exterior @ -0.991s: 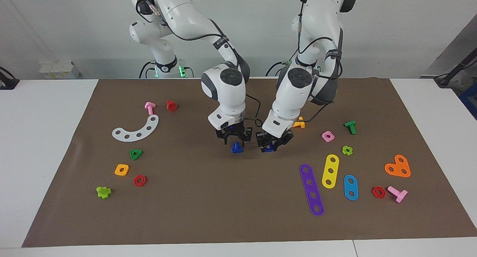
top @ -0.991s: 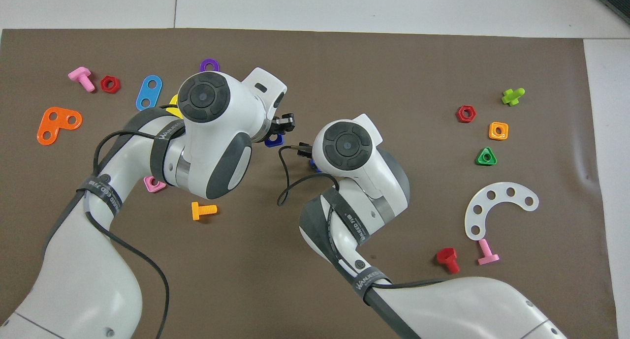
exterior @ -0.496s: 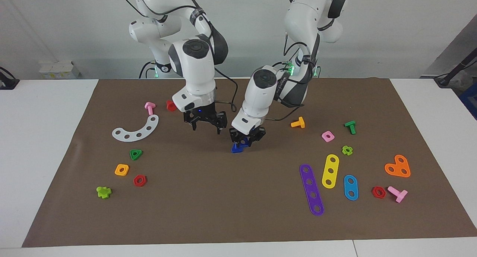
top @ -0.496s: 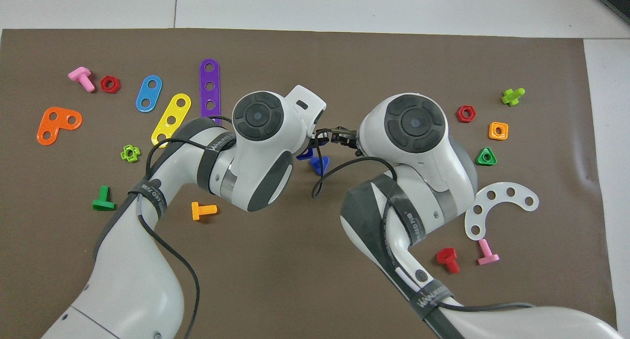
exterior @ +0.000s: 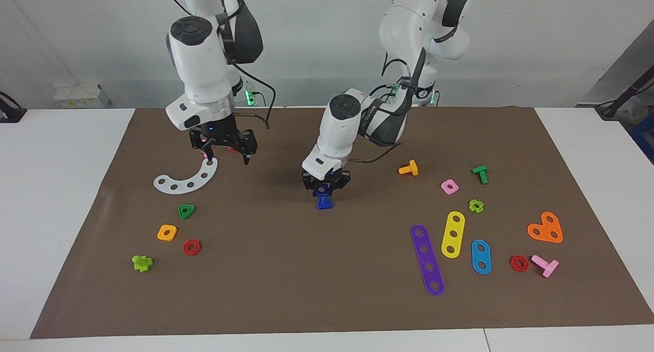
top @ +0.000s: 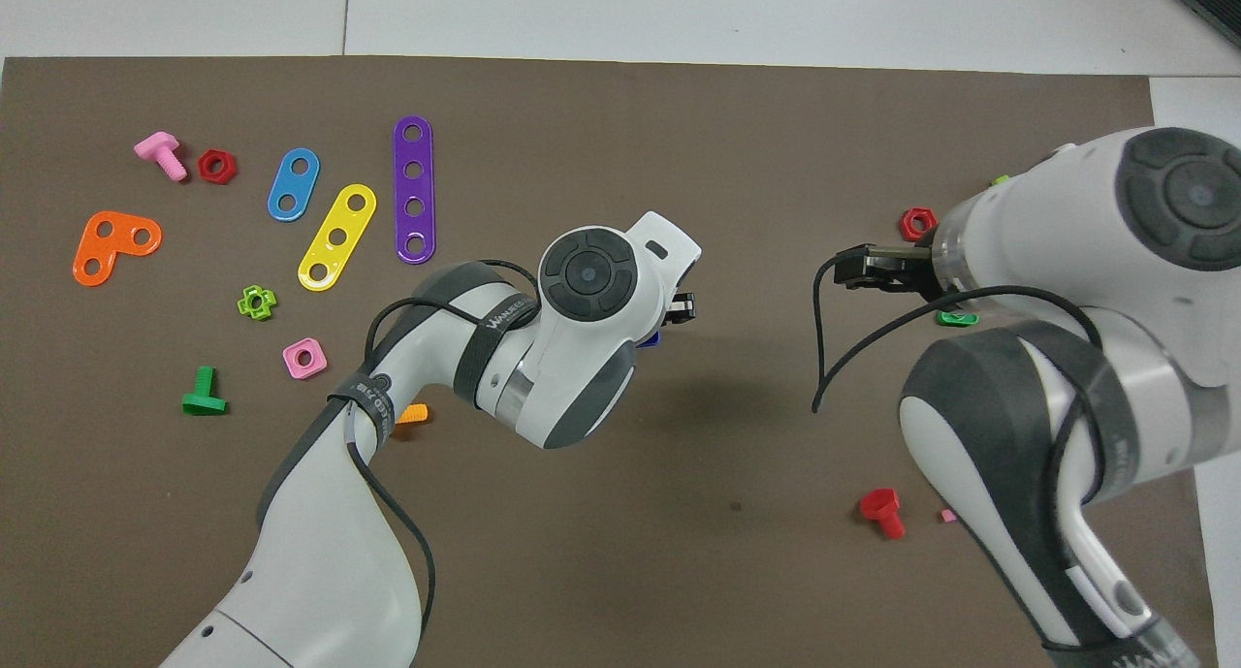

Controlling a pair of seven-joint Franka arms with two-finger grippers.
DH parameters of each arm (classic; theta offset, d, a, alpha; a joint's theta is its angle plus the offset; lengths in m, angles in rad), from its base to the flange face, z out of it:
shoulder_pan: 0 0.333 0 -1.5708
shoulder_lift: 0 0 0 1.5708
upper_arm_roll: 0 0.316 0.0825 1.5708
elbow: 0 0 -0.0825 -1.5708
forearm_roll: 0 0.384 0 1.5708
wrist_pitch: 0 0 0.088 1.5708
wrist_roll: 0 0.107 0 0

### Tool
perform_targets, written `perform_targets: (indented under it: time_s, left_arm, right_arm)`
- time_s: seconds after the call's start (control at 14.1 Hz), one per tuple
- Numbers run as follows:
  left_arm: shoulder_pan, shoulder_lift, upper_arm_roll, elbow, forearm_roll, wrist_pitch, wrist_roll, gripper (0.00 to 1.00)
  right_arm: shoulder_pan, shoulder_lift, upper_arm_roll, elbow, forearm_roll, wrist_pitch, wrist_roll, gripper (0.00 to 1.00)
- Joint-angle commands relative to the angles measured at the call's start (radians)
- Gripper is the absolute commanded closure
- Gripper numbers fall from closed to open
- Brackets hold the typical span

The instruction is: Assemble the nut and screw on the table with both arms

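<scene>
1. The left gripper [exterior: 326,184] is sitting low over the middle of the brown mat [exterior: 286,270], fingers closed in on a small blue nut [exterior: 324,189] right at its tips.
2. That nut is sitting directly on top of the blue screw [exterior: 323,203], which is standing on the mat with its flat head down and shaft pointing up. I can't tell if the nut is actually threading on or just resting on the tip of the shaft.
3. From overhead the left arm's wrist is covering nearly all of it; only a sliver of blue is peeking out next to the gripper [top: 679,307].
4. The right gripper [exterior: 224,143] is hanging up in the air over the right arm's end of the mat, above the white curved strip [exterior: 187,178], fingers spread apart and holding nothing.
5. Loose bits toward the right arm's end: a green triangular nut [exterior: 186,211], an orange square nut [exterior: 167,232] and a red hex nut [exterior: 191,247].
6. Toward the left arm's end: an orange bolt [exterior: 409,168], a pink square nut [exterior: 449,187], a purple strip [exterior: 427,259] and a yellow strip [exterior: 452,234], all well apart from the blue pair.
</scene>
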Motion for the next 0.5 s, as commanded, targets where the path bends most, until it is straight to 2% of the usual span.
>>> perform_targets:
  time_s: [0.0, 0.14, 0.21, 0.42]
  left_arm:
    - [-0.009, 0.004, 0.024, -0.012, 0.000, 0.043, -0.007, 1.00]
    - [-0.007, 0.010, 0.030, -0.029, 0.022, 0.050, -0.007, 1.00]
    - [-0.009, 0.009, 0.030, -0.050, 0.073, 0.052, -0.007, 1.00]
    - [-0.007, 0.009, 0.030, -0.080, 0.085, 0.096, -0.007, 1.00]
  right_arm:
    - [-0.089, -0.038, 0.011, -0.020, 0.049, -0.022, -0.128, 0.00]
    - [-0.120, -0.035, 0.011, 0.013, 0.049, -0.050, -0.147, 0.00]
    - [-0.126, -0.029, 0.008, 0.034, 0.049, -0.059, -0.158, 0.00]
    - [-0.157, -0.004, 0.004, 0.108, 0.049, -0.110, -0.189, 0.00]
